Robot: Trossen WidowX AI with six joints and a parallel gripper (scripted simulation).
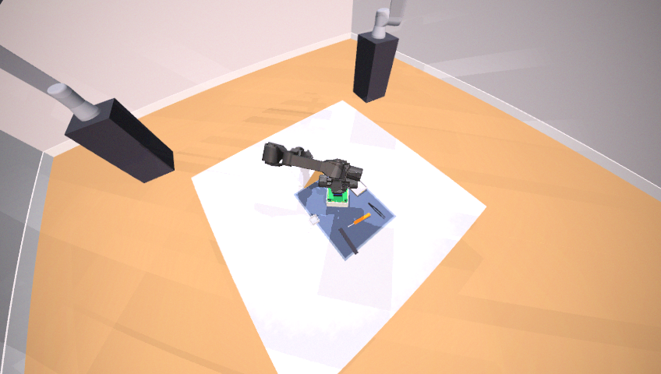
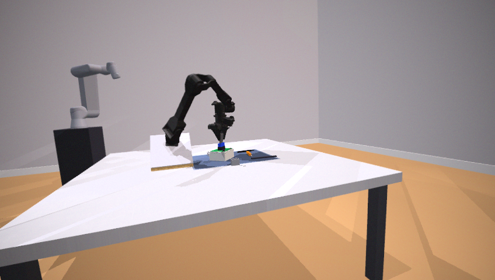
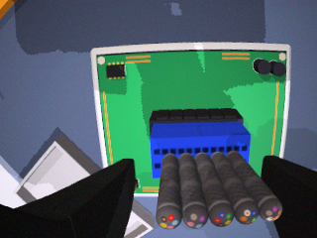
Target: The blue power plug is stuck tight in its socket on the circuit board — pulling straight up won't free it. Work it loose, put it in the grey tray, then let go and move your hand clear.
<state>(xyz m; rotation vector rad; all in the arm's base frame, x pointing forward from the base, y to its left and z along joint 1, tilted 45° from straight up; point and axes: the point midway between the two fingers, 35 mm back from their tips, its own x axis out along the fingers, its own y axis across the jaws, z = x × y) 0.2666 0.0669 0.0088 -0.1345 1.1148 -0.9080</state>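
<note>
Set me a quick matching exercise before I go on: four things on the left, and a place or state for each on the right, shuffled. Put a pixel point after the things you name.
Things:
1. Blue plug (image 2: 221, 144) (image 3: 200, 137)
2. Hand (image 3: 200, 170)
3. Grey tray (image 1: 358, 189) (image 3: 41, 179)
4. Orange-handled tool (image 1: 362, 218) (image 2: 248, 153)

Places or states:
A. Lying on the blue mat (image 1: 324, 217) (image 2: 255, 154), near the tweezers (image 1: 376, 210)
B. Beside the circuit board (image 1: 337, 198) (image 3: 198, 86), with no plug in it
C. At the black socket (image 3: 195, 115) on the circuit board
D. Fingers apart, a gap on each side of the plug

Pairs: 1-C, 2-D, 3-B, 4-A
</note>
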